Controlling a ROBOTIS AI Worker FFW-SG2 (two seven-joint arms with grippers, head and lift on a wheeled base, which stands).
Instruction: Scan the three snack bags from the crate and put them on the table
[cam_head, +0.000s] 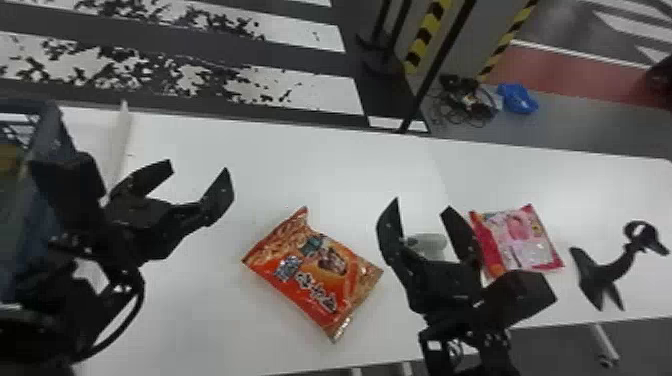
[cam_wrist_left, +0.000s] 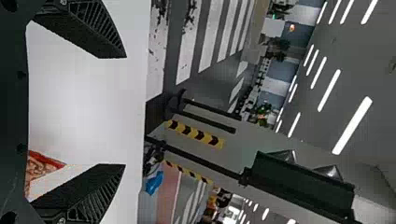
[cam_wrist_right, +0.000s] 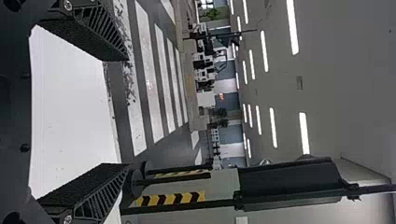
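In the head view, an orange snack bag (cam_head: 320, 275) lies flat on the white table (cam_head: 320, 165) between the two arms. My left gripper (cam_head: 200, 172) is open, up and left of that bag, between it and the crate (cam_head: 50, 135). My right gripper (cam_head: 422, 207) is open just right of the orange bag, with nothing held. A pink snack bag (cam_head: 525, 240) lies beyond it on the right. The left wrist view has my left gripper (cam_wrist_left: 123, 112) with spread fingers and an edge of the orange bag (cam_wrist_left: 42, 170). My right gripper (cam_wrist_right: 127, 112) is spread and empty in its wrist view.
A white scanner-like object (cam_head: 427, 244) lies behind the right gripper's fingers. A black stand (cam_head: 607, 270) is at the table's right end. A thin white divider (cam_head: 122, 145) rises beside the crate. Striped posts and cables are on the floor beyond the table.
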